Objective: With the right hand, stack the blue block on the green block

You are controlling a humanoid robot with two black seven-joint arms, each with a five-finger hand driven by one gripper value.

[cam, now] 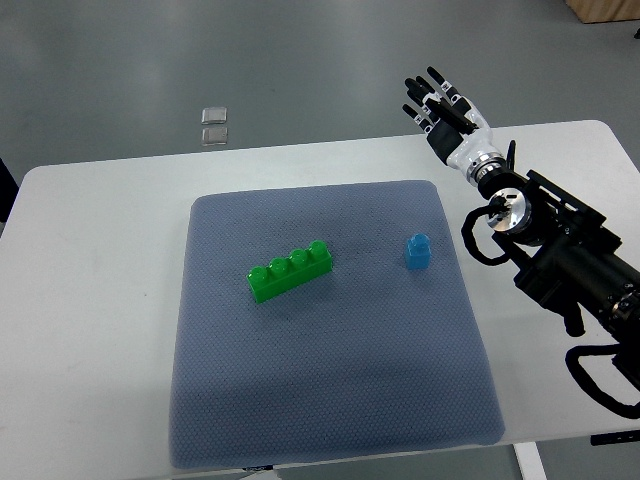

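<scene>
Seemingly nothing has been grasped yet: from the top view, the right hand (440, 105) hovers past the far right corner of the grey mat (330, 400), its fingers stretched out straight and holding nothing, the arm entering from the right edge. The left arm does not show. The blue block (417, 251) stands upright on the mat's right side, well apart from the hand. The green block (291, 270), a long four-stud brick, lies at a slant near the mat's middle, left of the blue one, with clear mat between them. Both rest on the grey mat. To do the reach well, the hand should probably come down over the blue block with fingers kept spread, close on its opposite sides below the stud, and lift it level so it can seat squarely on the green studs.
</scene>
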